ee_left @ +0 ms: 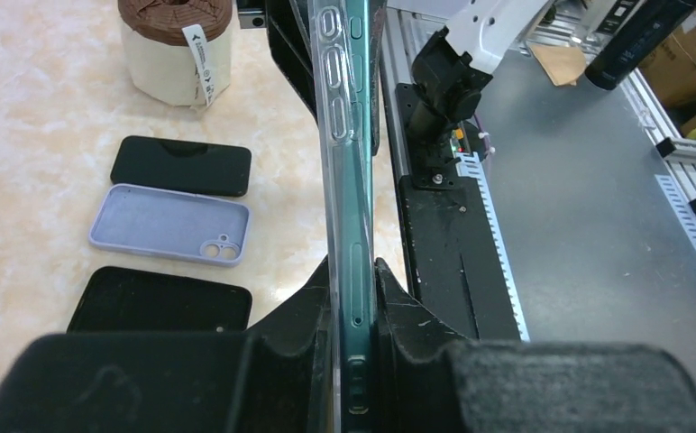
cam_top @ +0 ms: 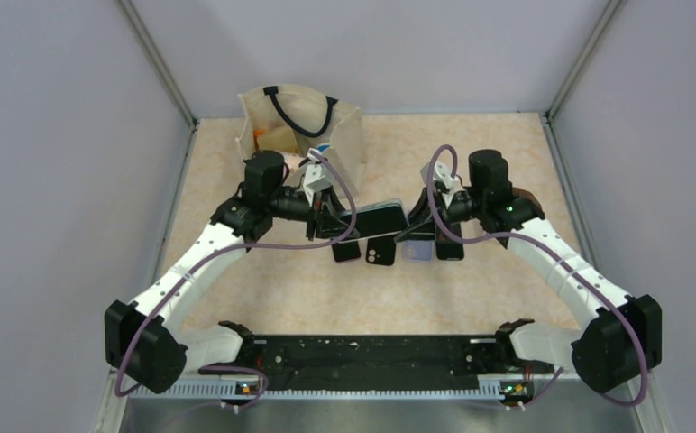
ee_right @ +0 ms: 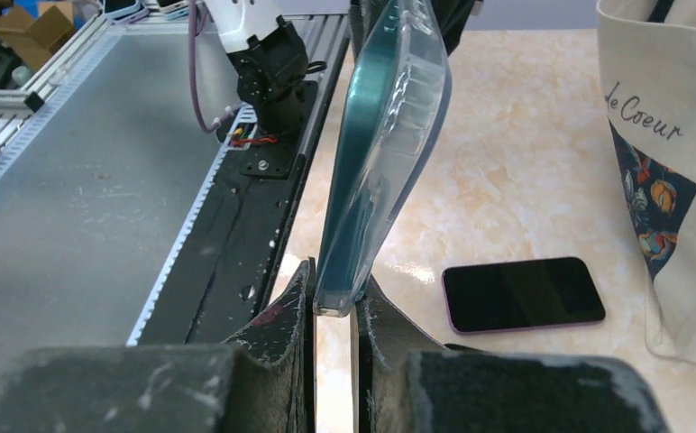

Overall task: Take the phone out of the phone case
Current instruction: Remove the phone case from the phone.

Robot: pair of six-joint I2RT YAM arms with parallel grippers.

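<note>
Closest to the lens, my left gripper (ee_left: 355, 284) clamps the teal phone (ee_left: 360, 207) and its clear case (ee_left: 335, 108), held on edge in the air between both arms. My right gripper (ee_right: 335, 293) pinches the case's end, where the case bows off the phone. I judge peeling is in hand, and next the right must pull the case clear while the left holds firm.

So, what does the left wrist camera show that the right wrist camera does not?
Only the left wrist: an empty lilac phone case, a black phone and a cream roll with brown top. Only the right wrist: a cream printed tote bag and a dark phone lying face up. Both: the teal phone in its clear case, clamped edge-on.
</note>
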